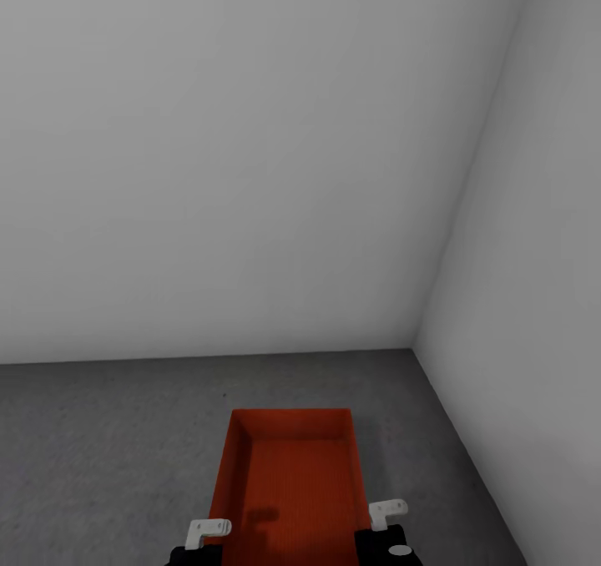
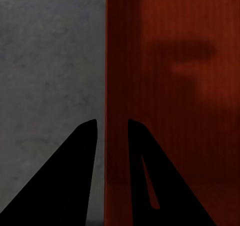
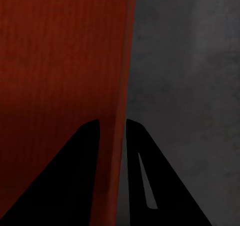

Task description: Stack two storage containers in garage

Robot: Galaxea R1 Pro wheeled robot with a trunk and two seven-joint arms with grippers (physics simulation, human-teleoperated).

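While the bin point(image 1: 292, 482) is gripped on its side walls by both closed grippers, left point(image 2: 111, 131) and right point(image 3: 112, 131), it should be lowered level onto the floor point(image 1: 108, 432).

Soft, even, dim light; faint blurred shadow inside the storage container point(image 1: 292, 482).

A plain pale grey back wall point(image 1: 234, 157) stands to the left of the corner seam point(image 1: 467, 182), bare and evenly lit, slightly darker toward its lower edge. To the right of that seam a side wall point(image 1: 542, 299) of a similar pale grey, a shade lighter, runs toward the viewer. The seam itself slants from upper right down toward the middle. Both walls are smooth, with no marks or fittings on them.
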